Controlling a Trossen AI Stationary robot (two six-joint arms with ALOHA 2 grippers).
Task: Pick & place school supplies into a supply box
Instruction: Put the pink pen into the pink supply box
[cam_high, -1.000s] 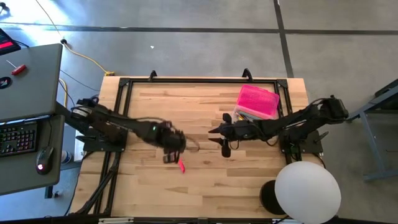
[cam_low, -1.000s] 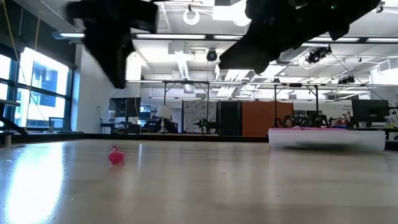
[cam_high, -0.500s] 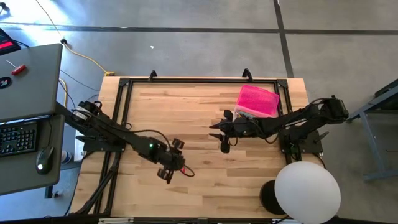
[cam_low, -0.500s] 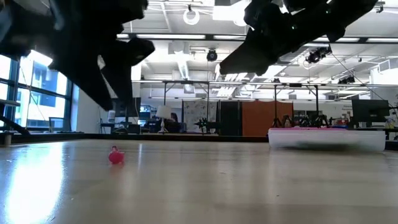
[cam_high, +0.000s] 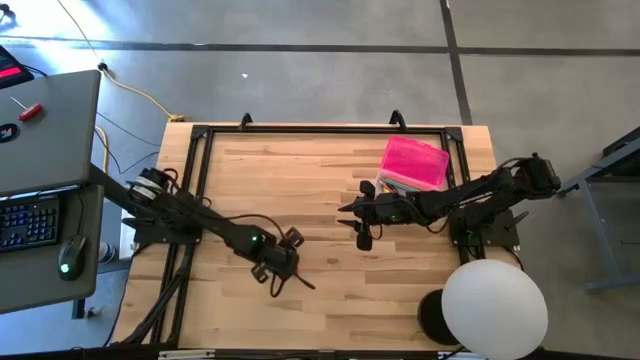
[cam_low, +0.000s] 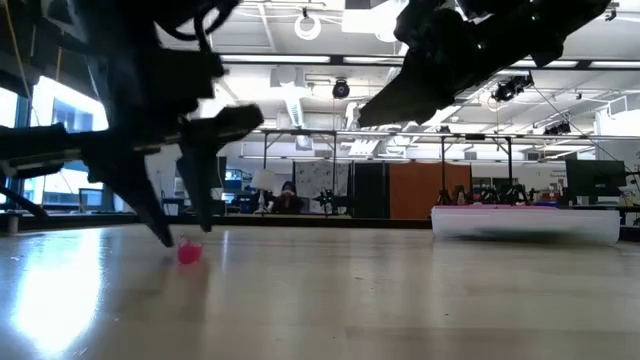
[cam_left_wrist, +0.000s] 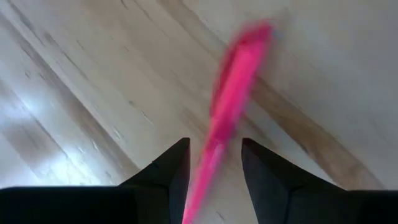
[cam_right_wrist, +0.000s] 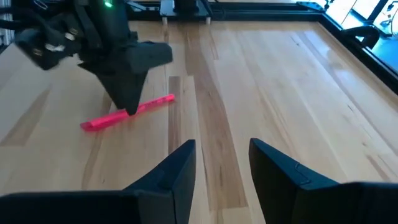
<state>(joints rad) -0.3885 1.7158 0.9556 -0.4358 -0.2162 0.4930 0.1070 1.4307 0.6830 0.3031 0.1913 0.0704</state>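
**Left gripper straddles a pink pen on the table**

While the right arm waits near the supply box, the left gripper (cam_left_wrist: 211, 163) is down at the wooden table (cam_high: 330, 300), its two dark fingers (cam_left_wrist: 166, 174) spread apart on either side of a pink pen (cam_left_wrist: 233, 106). The pen lies flat on the wood and runs out ahead of the fingertips, passing through the gap between them; the wrist view shows space on both sides of it, so the jaws are not clamped on it. From the right wrist view the same pen (cam_right_wrist: 127, 113) lies flat on the boards with the left gripper (cam_right_wrist: 127, 93) standing over its middle, tips pointing down at it. In the low view the pen's end (cam_low: 189, 252) shows just beside the lowered fingertips.

The right gripper (cam_right_wrist: 221, 165) hangs above the table with its fingers parted and nothing between them. Just behind it, at the table's far right side, sits the supply box (cam_high: 412, 166), its pink lid on top.
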